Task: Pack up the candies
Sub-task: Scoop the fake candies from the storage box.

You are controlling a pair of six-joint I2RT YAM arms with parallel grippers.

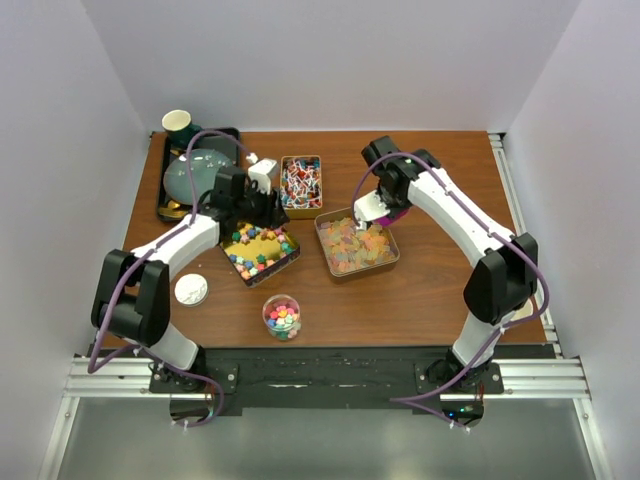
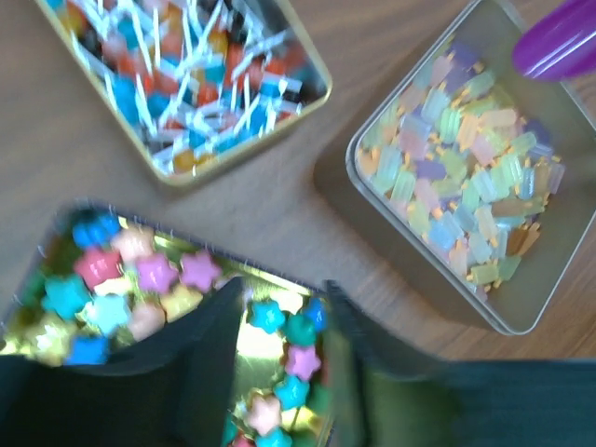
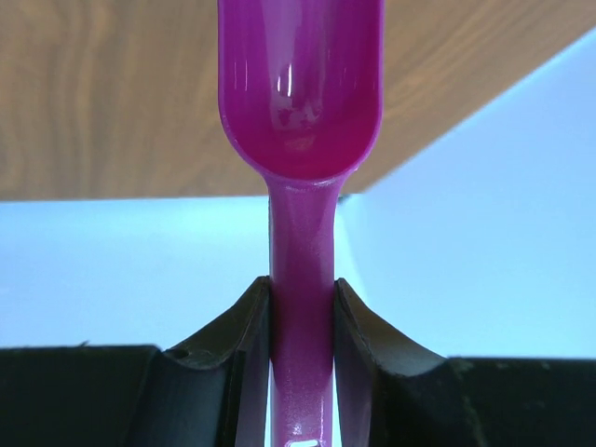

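Observation:
The candies lie in three open tins. Bright star-shaped pieces fill the tin (image 1: 262, 252) at centre left, also in the left wrist view (image 2: 140, 279). Red-white-blue wrapped ones fill the tin (image 1: 300, 185) behind it, seen again in that view (image 2: 186, 84). Pastel gummies fill the tin (image 1: 357, 244) to the right, seen there too (image 2: 466, 186). My left gripper (image 1: 250, 207) (image 2: 279, 321) is open, well above the star tin, with nothing between its fingers. My right gripper (image 1: 378, 212) (image 3: 302, 293) is shut on the handle of the purple scoop (image 3: 300, 93) (image 1: 396, 218), whose empty bowl hangs by the gummy tin's far right corner (image 2: 563, 42).
A small clear jar (image 1: 282, 317) with mixed candies stands near the front centre, and a white lid (image 1: 191, 290) lies to its left. A black tray (image 1: 165, 195) with a grey-green bowl and a cup (image 1: 179, 124) sits at the back left.

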